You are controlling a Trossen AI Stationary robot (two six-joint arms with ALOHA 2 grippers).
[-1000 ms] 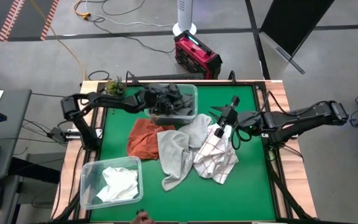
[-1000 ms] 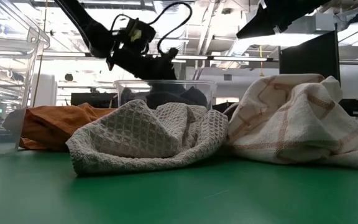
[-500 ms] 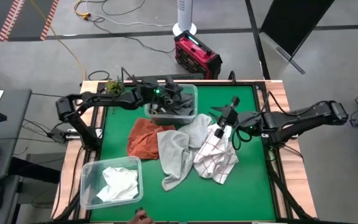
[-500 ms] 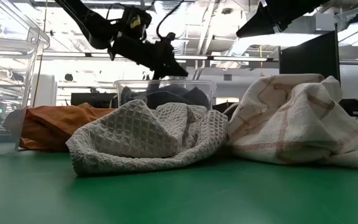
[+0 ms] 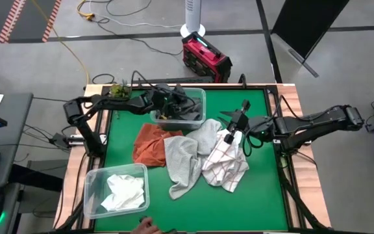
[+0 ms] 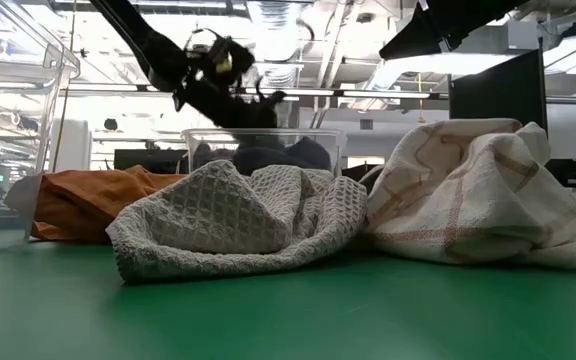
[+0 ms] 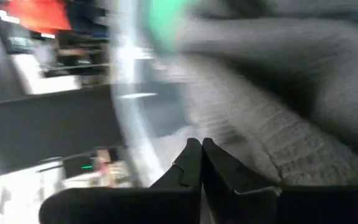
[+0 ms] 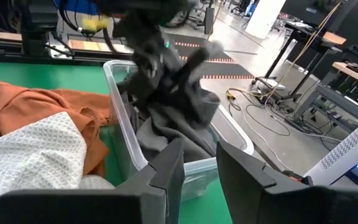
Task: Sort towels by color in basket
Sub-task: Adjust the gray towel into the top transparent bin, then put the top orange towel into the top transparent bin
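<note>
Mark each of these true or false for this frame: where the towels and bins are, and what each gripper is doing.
1. The white towel lies in the near bin. True.
2. The orange towel is in the far bin. False: it lies on the green table, beside the light grey towel.
3. The left gripper is over the far bin, shut. True: the left wrist view shows its fingers pressed together.
4. The right gripper holds the grid towel. False: it hangs above the pile with a gap between its fingers and nothing in it.
5. Dark grey towels fill the far bin. True.
</note>
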